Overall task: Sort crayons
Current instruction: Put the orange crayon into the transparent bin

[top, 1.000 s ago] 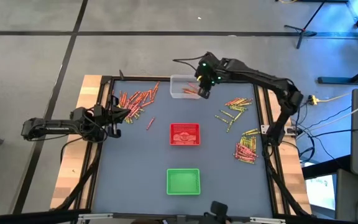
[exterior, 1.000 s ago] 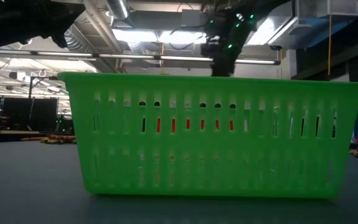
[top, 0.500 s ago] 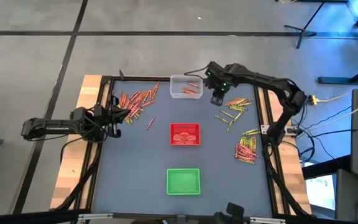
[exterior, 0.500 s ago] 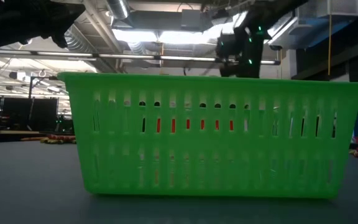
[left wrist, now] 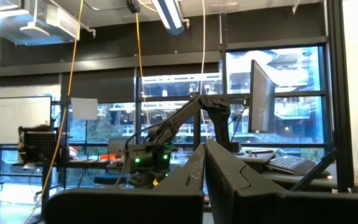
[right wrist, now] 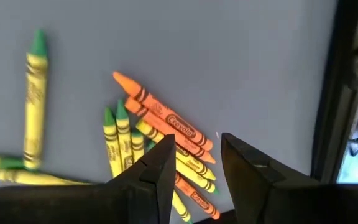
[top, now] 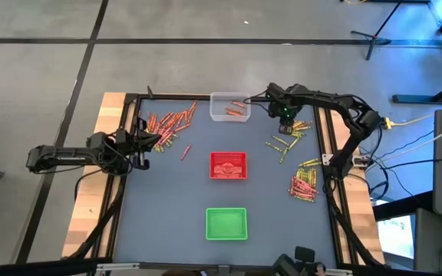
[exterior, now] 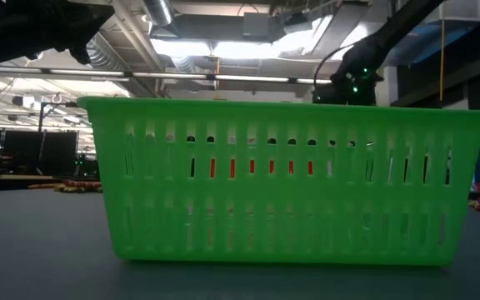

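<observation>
Crayons lie in loose piles on the grey table: an orange and red pile [top: 167, 123] at the far left, a mixed orange and yellow-green pile [top: 288, 132] at the far right, and another [top: 304, 182] by the right edge. My right gripper [top: 286, 115] hangs open and empty over the far right pile; its wrist view shows orange and yellow-green crayons [right wrist: 160, 134] below the open fingers [right wrist: 194, 158]. My left gripper [top: 152, 140] is shut and empty, near the left edge beside the far left pile.
A clear tray [top: 219, 98] holding a few orange crayons stands at the far middle. A red tray [top: 228, 165] stands mid-table and a green tray [top: 226, 223] nearer the front; the green tray [exterior: 282, 179] fills the low view. Black frame rails edge the table.
My right gripper has gone from over the clear tray toward the table's right edge and now hangs over the far right crayon pile.
</observation>
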Available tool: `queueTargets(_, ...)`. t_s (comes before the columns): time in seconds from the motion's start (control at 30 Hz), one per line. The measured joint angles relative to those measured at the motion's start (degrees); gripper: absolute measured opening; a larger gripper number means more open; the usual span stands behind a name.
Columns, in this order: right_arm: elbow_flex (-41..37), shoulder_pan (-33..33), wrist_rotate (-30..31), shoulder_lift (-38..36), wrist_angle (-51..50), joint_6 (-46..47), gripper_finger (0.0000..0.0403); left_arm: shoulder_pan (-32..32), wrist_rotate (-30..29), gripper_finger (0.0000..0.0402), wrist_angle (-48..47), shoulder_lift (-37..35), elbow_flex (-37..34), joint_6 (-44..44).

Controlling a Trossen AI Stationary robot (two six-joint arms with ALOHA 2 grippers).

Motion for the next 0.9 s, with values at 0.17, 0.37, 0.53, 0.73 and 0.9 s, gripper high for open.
queueTargets(0.17,-3.8,-1.4,0.0,0.0,5.4,-5.6,0.0127,0.0,0.0,0.0000,0.0,0.0,0.0,0.0)
queueTargets(0.37,-6.8,-2.2,-0.2,0.1,12.6,-10.5,0.0127,0.0,0.0,0.0000,0.0,0.0,0.0,0.0)
queueTargets(0.53,-6.9,-2.0,-1.5,0.1,11.3,-12.9,0.0127,0.0,0.0,0.0000,0.0,0.0,0.0,0.0)
queueTargets(0.73,-6.9,-2.0,-2.3,0.1,9.3,-13.0,0.0127,0.0,0.0,0.0000,0.0,0.0,0.0,0.0)
queueTargets(0.9,-6.9,-2.0,-2.7,0.1,9.1,-13.0,0.0127,0.0,0.0,0.0000,0.0,0.0,0.0,0.0)
